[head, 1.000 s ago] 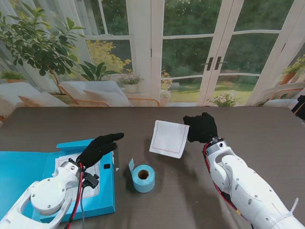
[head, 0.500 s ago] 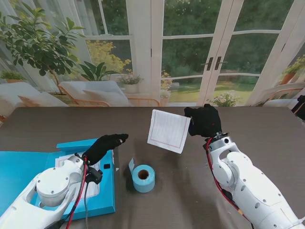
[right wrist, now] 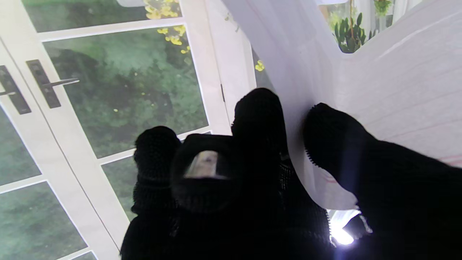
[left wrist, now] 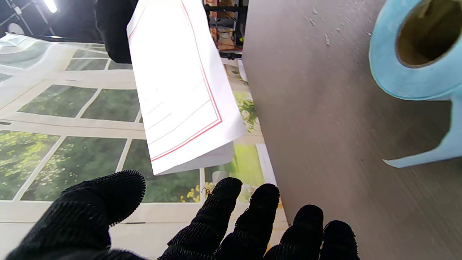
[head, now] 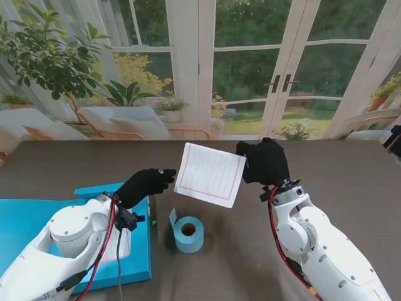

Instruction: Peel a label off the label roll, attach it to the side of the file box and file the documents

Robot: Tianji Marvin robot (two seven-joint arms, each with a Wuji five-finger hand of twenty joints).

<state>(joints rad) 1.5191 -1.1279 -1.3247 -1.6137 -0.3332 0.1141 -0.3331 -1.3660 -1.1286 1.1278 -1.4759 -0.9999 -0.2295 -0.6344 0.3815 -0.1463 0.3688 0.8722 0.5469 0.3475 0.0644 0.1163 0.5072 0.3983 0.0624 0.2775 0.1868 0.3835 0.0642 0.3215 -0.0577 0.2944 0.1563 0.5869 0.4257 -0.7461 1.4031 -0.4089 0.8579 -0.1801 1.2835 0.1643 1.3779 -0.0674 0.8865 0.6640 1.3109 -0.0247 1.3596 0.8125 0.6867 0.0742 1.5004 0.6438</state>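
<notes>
White lined document (head: 210, 174) hangs pinched in the right hand (head: 266, 162); left hand (head: 145, 185), fingers spread and seemingly empty, reaches near its edge above the tabletop (head: 351, 175).

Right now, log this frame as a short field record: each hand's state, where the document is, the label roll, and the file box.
right hand: shut on the document, pinching its edge
document: white ruled sheet with red border, held off the table between the hands
left hand: open, fingers apart, reaching toward the document, not touching
label roll: blue, on the table, loose tail sticking out
file box: blue, lying open at left
</notes>
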